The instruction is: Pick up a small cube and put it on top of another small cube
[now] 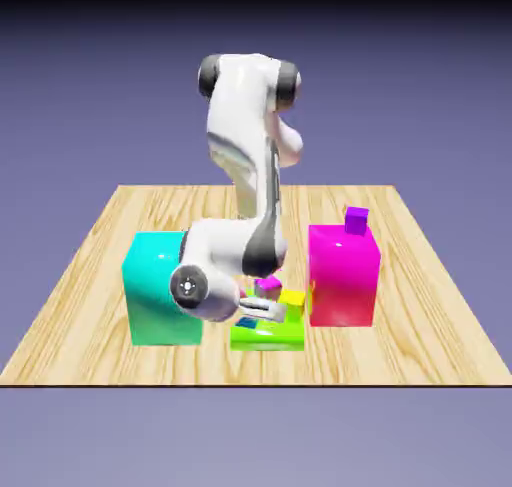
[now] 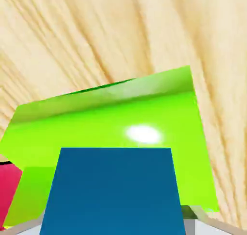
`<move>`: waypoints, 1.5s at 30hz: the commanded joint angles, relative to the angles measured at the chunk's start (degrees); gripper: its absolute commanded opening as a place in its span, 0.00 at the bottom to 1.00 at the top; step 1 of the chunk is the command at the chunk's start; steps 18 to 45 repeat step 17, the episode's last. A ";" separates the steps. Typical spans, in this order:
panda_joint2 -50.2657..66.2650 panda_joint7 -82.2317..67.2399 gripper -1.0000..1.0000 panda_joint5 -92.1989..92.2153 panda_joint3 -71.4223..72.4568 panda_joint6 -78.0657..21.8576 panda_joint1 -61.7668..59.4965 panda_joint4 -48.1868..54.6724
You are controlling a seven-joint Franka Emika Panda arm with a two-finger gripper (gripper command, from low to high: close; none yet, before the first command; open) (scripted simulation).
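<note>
End effector (image 1: 252,313) is clenched on the small cube (image 2: 113,190): hand view shows the cube's blue-teal face large at the bottom middle, covering the fingertips. In the exterior view only a sliver of it shows at the hand (image 1: 246,322), just above the low green block (image 1: 268,335).

Directly under the held cube: the green block's glossy top (image 2: 120,128), which sits on the tabletop (image 2: 96,36). A red-pink patch (image 2: 9,186) is at the hand view's lower left; can't tell which object.

Next out, exterior view: a small yellow cube (image 1: 292,298) and a small magenta cube (image 1: 268,284) just behind the green block, very near the hand. Large cyan block (image 1: 160,287) on the exterior view's left, partly hidden by the forearm. Large magenta block (image 1: 343,275) on the right, with a small purple cube (image 1: 356,220) on top.

Risks, my read:
- Tight cluster. A sideways move at this height could knock the yellow or magenta cube.
- Target cubes are tiny, so a slightly off-centre release tips the held cube off.
- Grip depth is hidden. If the pinch is shallow, the cube may rotate or slip in transit.
- A low lift could clip either big block with the wrist.
</note>
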 commanded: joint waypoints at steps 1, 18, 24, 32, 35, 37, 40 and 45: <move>-1.49 0.45 0.00 -1.49 2.08 0.33 -0.28 -1.28; -10.23 3.33 1.00 -10.25 15.24 7.28 -1.93 -13.56; -10.23 3.33 1.00 -10.25 15.24 7.28 -1.93 -13.56; -10.23 3.33 1.00 -10.25 15.24 7.28 -1.93 -13.56; -10.23 3.33 1.00 -10.25 15.24 7.28 -1.93 -13.56; -10.23 3.33 1.00 -10.25 15.24 7.28 -1.93 -13.56; -10.23 3.33 1.00 -10.25 15.24 7.28 -1.93 -13.56; -10.23 3.33 1.00 -10.25 15.24 7.28 -1.93 -13.56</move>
